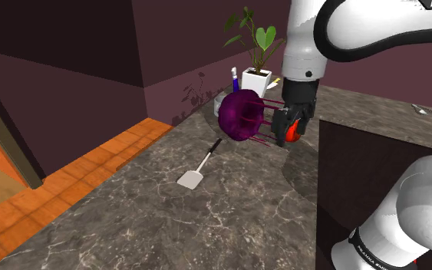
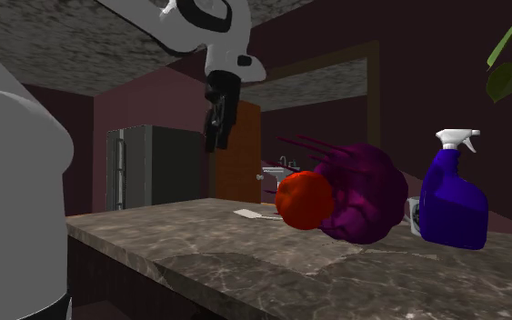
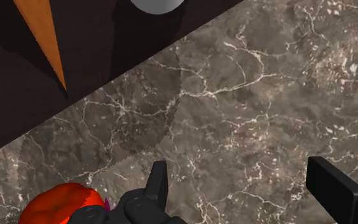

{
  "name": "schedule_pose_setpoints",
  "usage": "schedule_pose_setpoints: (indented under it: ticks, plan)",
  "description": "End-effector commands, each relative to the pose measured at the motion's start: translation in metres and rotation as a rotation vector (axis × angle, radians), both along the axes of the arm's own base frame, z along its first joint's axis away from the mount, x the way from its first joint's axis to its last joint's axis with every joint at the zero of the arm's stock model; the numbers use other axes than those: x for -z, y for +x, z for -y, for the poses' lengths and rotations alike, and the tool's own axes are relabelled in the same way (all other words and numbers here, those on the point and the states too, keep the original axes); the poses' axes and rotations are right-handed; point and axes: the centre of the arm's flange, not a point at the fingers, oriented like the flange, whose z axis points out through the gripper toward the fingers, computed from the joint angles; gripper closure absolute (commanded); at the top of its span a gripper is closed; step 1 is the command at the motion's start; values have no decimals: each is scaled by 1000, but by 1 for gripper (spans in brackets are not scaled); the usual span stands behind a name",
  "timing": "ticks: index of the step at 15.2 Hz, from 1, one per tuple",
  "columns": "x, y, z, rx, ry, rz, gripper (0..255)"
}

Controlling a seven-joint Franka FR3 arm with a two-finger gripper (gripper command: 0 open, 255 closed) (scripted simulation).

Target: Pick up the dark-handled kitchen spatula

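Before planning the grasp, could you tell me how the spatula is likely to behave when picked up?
The spatula lies flat on the counter, so its thin dark handle may slide when pinched. It looks slim, so it is probably light and stiff. Its wide pale blade sits at one end, so a grip far up the handle might tilt blade-down.

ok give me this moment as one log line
gripper open, empty | hovers above counter by red ball | spatula flat on counter, not gripped | stage: pre-grasp
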Motion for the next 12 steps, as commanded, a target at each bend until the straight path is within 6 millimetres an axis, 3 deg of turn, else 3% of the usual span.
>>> schedule_pose_setpoints:
  ticks: [1, 7, 12]
  plan:
    - [12, 13, -17, 105, -8, 20, 0]
    - [50, 59, -60, 394, -35, 75, 0]
    - [81, 106, -84, 635, -57, 121, 0]
